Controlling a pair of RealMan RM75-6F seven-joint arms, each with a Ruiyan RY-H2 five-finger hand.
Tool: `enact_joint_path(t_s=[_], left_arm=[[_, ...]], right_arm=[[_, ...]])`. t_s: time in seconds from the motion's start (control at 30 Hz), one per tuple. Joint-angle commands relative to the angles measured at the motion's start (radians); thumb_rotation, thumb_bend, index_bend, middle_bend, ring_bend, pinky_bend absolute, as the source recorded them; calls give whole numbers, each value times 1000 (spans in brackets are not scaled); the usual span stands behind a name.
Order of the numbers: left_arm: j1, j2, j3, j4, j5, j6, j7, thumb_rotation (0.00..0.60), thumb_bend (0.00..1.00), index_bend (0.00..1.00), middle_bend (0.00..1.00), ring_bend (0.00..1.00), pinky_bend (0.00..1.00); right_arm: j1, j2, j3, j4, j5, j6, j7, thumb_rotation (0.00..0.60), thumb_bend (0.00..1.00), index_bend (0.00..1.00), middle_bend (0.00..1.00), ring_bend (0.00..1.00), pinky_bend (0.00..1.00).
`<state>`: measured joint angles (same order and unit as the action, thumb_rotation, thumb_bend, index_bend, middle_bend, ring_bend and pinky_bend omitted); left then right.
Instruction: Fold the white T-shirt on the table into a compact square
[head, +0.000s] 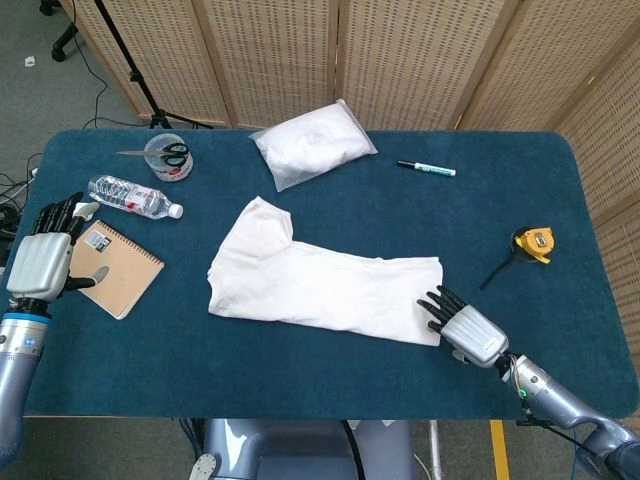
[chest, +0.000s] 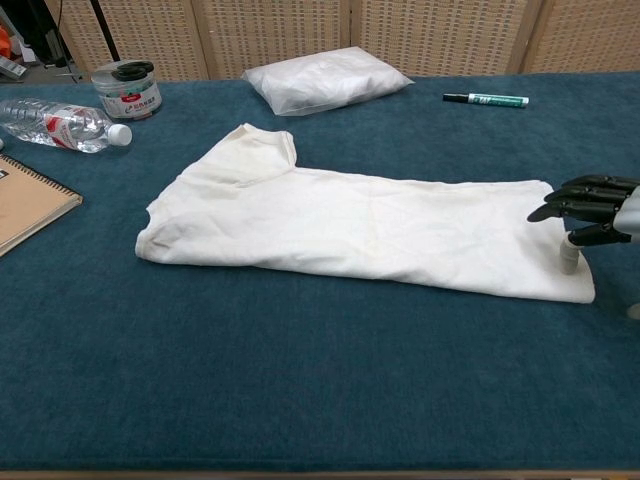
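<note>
From the head view, the white T-shirt lay folded lengthwise near the middle of the blue worktop. The right hand sat at its 4 o'clock corner, fingers spread and holding nothing, fingertips at the hem. The left hand hovered at the worktop's 9 o'clock edge, fingers apart, over the edge of a spiral notebook. A water bottle, a tub with scissors, a bagged white bundle, a green marker and a yellow tape measure lay around.

From the chest view, the right hand showed at 3 o'clock, its index fingertip touching the T-shirt's corner.
</note>
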<state>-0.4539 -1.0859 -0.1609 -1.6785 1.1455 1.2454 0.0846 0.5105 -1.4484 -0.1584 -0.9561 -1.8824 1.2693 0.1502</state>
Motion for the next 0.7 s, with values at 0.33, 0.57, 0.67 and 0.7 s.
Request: enact_joint_path(t_s=[0.33, 0.57, 0.67, 0.7], left_arm=[[18, -8, -12, 17, 11, -15, -38, 600, 198, 0, 0, 0, 0], [23, -9, -19, 23, 15, -22, -47, 600, 199, 0, 0, 0, 0], [26, -8, -21, 25, 19, -23, -48, 600, 199, 0, 0, 0, 0], [26, -8, -21, 25, 20, -24, -50, 600, 199, 0, 0, 0, 0]], right_arm=[[7, -29, -3, 35, 5, 14, -13, 600, 51, 407, 113, 0, 0], [17, -55, 1, 52, 16, 7, -2, 600, 53, 409, 115, 0, 0], [21, -66, -2, 57, 19, 0, 3, 600, 53, 409, 115, 0, 0], [23, -69, -2, 60, 19, -1, 1, 600, 53, 409, 115, 0, 0]])
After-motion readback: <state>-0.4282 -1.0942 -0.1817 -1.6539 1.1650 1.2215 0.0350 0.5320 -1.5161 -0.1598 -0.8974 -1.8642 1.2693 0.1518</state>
